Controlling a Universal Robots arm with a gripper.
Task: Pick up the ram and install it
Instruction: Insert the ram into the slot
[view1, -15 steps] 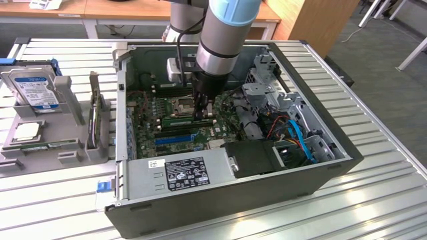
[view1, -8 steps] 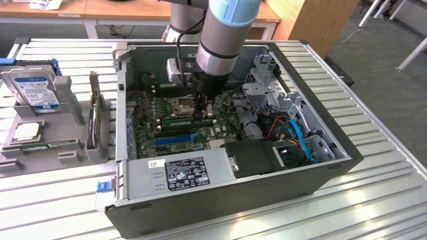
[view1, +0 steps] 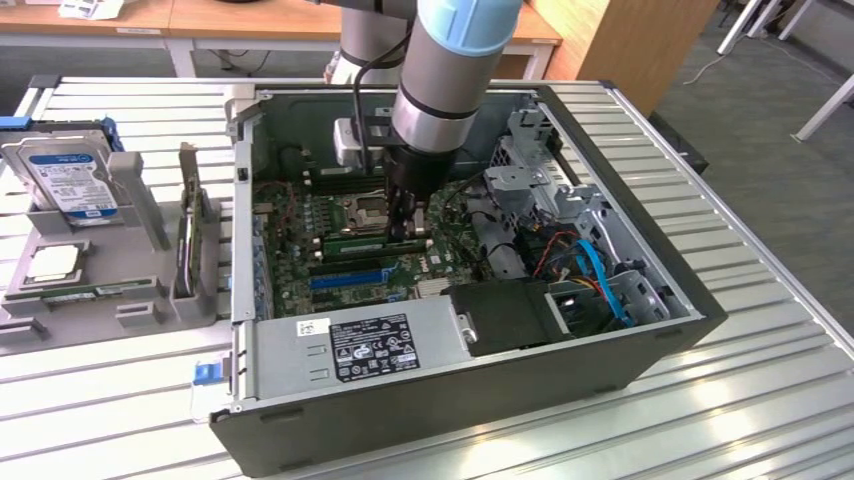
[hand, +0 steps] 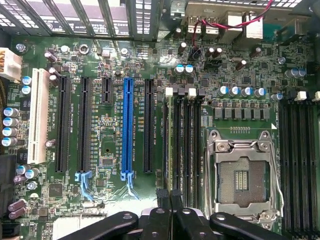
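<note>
1. Closest to the wrist camera, the fingers (hand: 161, 217) of my gripper (hand: 170, 199) are closed on the ram (view1: 363, 243), at its upper edge, I judge.
2. The ram stands along a memory slot (hand: 176, 142) beside the CPU socket (hand: 241, 176), so pressure goes straight down.

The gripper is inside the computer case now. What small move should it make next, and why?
Probably press straight down a little. The gripper is shut on the ram, which stands on edge along the memory slots beside the empty processor socket; whether it is fully seated I cannot tell.
</note>
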